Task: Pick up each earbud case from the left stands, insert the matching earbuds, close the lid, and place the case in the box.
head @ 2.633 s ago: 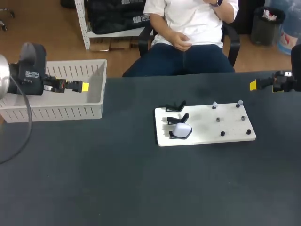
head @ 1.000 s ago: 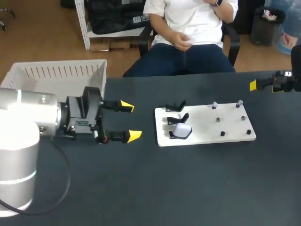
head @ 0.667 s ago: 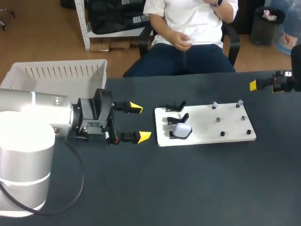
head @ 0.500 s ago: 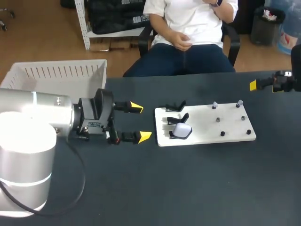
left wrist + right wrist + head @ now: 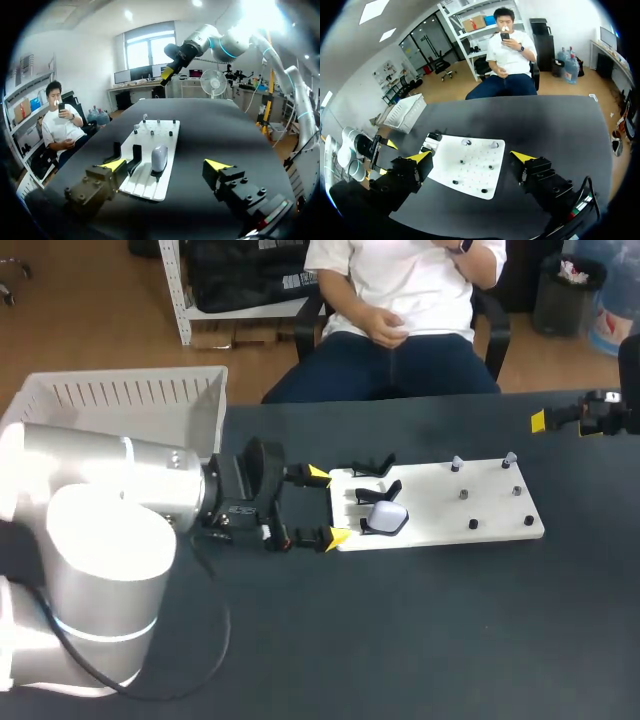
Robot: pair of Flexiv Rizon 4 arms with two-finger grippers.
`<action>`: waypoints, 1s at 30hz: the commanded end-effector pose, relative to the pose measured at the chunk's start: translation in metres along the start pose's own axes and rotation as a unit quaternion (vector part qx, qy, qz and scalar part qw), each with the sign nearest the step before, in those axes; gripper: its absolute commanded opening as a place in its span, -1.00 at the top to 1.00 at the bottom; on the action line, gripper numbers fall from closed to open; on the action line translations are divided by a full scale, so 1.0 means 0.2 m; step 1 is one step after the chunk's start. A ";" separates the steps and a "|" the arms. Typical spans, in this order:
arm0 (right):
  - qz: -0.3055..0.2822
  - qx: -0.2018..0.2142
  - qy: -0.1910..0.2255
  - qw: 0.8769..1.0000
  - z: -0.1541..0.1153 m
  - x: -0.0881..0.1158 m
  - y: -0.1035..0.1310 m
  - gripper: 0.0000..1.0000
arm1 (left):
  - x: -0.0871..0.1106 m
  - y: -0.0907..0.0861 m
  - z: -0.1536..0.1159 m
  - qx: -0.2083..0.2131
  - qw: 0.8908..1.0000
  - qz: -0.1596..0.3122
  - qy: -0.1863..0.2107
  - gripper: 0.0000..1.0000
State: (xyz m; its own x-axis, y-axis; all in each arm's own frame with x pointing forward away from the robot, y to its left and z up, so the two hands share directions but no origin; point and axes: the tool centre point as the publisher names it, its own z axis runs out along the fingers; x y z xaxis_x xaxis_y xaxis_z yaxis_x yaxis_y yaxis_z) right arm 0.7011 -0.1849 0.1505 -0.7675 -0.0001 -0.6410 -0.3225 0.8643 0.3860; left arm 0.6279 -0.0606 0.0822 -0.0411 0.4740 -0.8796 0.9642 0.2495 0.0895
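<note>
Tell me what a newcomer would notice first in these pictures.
The big silver left arm fills the table's left side, its open claw with yellow tips right at the left edge of the white board. On that board, a white earbud case sits in the front one of three black stands, just ahead of the claw. At the table's far left corner stands a white slatted box.

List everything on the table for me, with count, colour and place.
table: one, black, under everything.
box: one, white, table's far left corner.
board: one, white, mid-table toward the right.
stands: three, black, board's left end.
earbud case: one, white, on the nearest stand.
pegs: six, dark, board's right half.
left end effector: one, yellow-tipped, open, at the board's left edge.
right end effector: one, yellow-tipped, open, over the table's far right.
</note>
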 end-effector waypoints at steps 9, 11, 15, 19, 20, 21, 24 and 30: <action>0.000 0.000 0.000 1.000 0.00 0.00 0.00 -1.00 | 0.06 0.00 0.24 0.015 0.997 -0.019 0.067 -1.00; 0.000 0.000 0.000 1.000 0.00 0.00 0.00 -1.00 | 0.08 0.00 0.25 0.020 0.997 -0.023 0.069 -0.89; 0.000 0.000 0.000 1.000 0.00 0.00 0.00 -1.00 | 0.10 0.01 0.28 0.024 0.997 -0.028 0.071 -0.67; 0.000 0.000 0.000 1.000 0.00 0.00 0.00 -1.00 | 0.11 0.01 0.29 0.029 0.997 -0.033 0.068 -0.51; 0.000 0.000 0.000 1.000 0.00 0.00 0.00 -1.00 | 0.12 0.02 0.29 0.030 0.997 -0.035 0.067 -0.46; 0.000 0.000 0.000 1.000 0.00 0.00 0.00 -1.00 | 0.12 0.02 0.29 0.032 0.997 -0.037 0.066 -0.43; 0.000 0.000 0.000 1.000 0.00 0.00 0.00 -1.00 | 0.13 0.03 0.30 0.037 0.996 -0.040 0.064 -0.36; 0.000 0.000 0.000 1.000 0.00 0.00 0.00 -1.00 | 0.13 0.04 0.32 0.048 0.996 -0.052 0.054 -0.32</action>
State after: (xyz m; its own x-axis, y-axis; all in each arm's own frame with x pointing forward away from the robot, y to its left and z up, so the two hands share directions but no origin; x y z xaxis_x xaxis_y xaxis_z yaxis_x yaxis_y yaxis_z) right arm 0.7011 -0.1849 0.1505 -0.7675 -0.0001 -0.6410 -0.3226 0.8643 0.3860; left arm 0.6462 -0.0968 0.0300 -0.1571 0.5242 -0.8370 0.9726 0.2293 -0.0390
